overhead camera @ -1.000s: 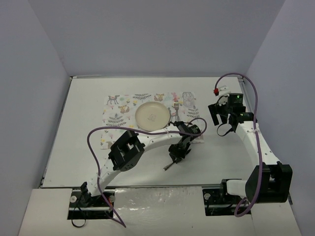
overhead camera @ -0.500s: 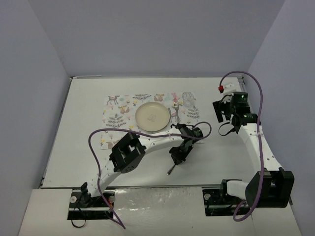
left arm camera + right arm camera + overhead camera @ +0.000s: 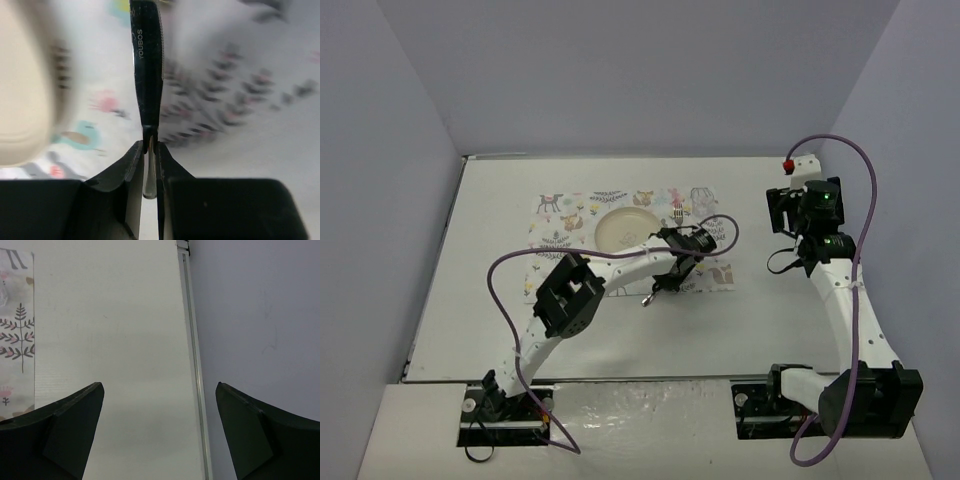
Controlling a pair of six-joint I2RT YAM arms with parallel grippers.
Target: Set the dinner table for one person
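My left gripper (image 3: pixel 665 280) is shut on a slim black piece of cutlery (image 3: pixel 147 60) marked YOUBOS. Its silver end sits between the jaws and sticks out toward the near side (image 3: pixel 646 298). The gripper hangs low over the near edge of the animal-print placemat (image 3: pixel 705 255), just right of the cream plate (image 3: pixel 628 230), which shows blurred in the left wrist view (image 3: pixel 25 90). A fork (image 3: pixel 678 214) lies on the placemat right of the plate. My right gripper (image 3: pixel 785 215) is open and empty above the white dinner table (image 3: pixel 770 320), near its right edge (image 3: pixel 192 365).
Grey walls close in the table on the left, back and right. A purple cable loops from each arm; the left one (image 3: pixel 510 270) hangs over the placemat's near left part. The placemat's right edge shows in the right wrist view (image 3: pixel 17 330).
My left gripper has carried the cutlery from the bare table near the front up and left onto the placemat beside the plate. My right arm has swung right and back toward the table's edge.
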